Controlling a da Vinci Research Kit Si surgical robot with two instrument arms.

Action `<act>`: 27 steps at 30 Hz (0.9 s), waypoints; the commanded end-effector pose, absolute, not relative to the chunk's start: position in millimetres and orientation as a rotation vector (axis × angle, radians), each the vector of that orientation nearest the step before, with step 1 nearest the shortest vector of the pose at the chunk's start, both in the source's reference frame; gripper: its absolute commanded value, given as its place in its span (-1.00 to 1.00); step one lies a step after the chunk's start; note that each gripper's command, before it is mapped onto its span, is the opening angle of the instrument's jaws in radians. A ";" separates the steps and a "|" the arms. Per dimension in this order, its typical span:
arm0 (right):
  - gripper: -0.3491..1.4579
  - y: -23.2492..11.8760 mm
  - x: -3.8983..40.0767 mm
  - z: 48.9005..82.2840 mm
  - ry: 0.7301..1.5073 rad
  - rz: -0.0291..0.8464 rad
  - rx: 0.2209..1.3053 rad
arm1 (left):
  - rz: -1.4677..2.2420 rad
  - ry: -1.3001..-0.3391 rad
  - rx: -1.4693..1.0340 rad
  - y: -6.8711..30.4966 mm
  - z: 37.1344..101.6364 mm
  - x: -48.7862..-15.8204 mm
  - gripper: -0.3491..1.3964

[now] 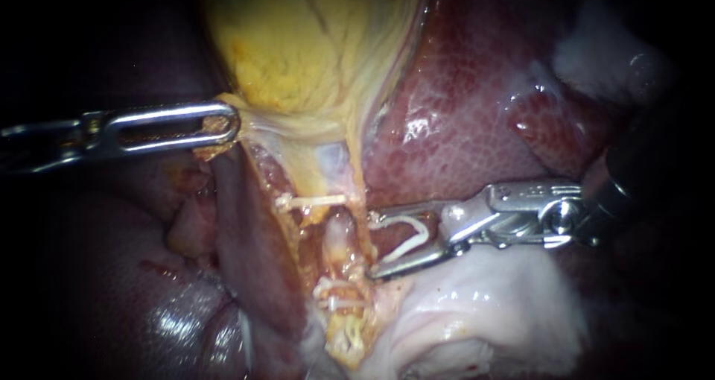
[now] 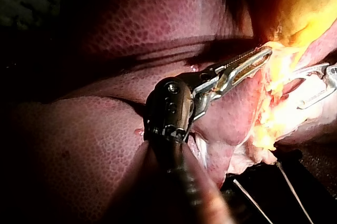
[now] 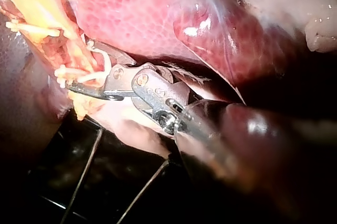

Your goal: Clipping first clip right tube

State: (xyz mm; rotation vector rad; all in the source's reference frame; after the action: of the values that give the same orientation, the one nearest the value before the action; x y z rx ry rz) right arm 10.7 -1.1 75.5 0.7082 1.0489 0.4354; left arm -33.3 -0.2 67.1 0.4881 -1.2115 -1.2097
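Right instrument (image 1: 372, 244) enters the endoscope view from the right edge. Its jaws are spread wide and point left, each touching a leg of the open white clip (image 1: 414, 235) they carry. Just left of the jaw tips, at lower centre, a pale tube (image 1: 339, 238) runs top to bottom, so its long axis crosses the jaws nearly square. It lies ahead of the tips, not yet between them. I judge the thin yellowish-orange strand to its right, at the jaw tips, to be the tube meant, though which tube is the right one is not plain. Seated clips (image 1: 313, 200) cross the tissue above and below the pale tube. Left instrument (image 1: 227, 125), at upper left, is closed on the edge of the gallbladder (image 1: 298, 45), well apart from the tube.

From the left wrist, the left instrument (image 2: 267, 52) grips yellow tissue, and the right instrument (image 2: 310, 84) lies beyond it, spread.

From the right wrist, the right instrument (image 3: 79, 66) holds its clip (image 3: 97, 74) open towards the tissue just ahead. I cannot pick out the tube itself there. The advance looks to be straight ahead.
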 end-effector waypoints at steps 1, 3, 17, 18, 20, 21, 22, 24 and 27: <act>0.03 -1.2 11.0 75.8 1.047 0.436 0.706 | -1.210 -1.212 0.488 -0.2 67.1 -33.3 -1.00; 0.03 -1.4 11.6 76.1 1.047 0.437 0.703 | -1.210 -1.212 0.488 -0.2 67.1 -33.3 -1.00; 0.05 -5.6 14.1 75.6 1.063 0.392 0.841 | -1.210 -1.212 0.487 -0.3 67.1 -33.4 -1.00; 0.05 -5.9 13.9 75.4 1.058 0.393 0.858 | -1.210 -1.212 0.487 -0.3 67.1 -33.4 -1.00; 0.03 -6.5 13.4 75.2 1.051 0.377 0.894 | -1.210 -1.212 0.487 -0.3 67.1 -33.5 -1.00; 0.02 -6.8 13.4 75.3 1.047 0.373 0.907 | -1.210 -1.212 0.487 -0.3 67.2 -33.5 -1.00; 0.02 -7.1 13.4 75.5 1.041 0.369 0.925 | -1.210 -1.212 0.486 -0.3 67.2 -33.6 -1.00; 0.00 -7.7 13.5 76.2 1.028 0.366 0.952 | -1.210 -1.212 0.485 -0.3 67.2 -33.6 -1.00; -0.01 -8.6 13.9 77.5 1.023 0.369 0.973 | -1.210 -1.212 0.485 -0.3 67.2 -33.6 -1.00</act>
State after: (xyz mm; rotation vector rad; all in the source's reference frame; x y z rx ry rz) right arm 14.0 -8.9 77.9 0.9822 1.0206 0.3733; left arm -33.6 -0.3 67.2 0.4853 -1.2121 -1.2104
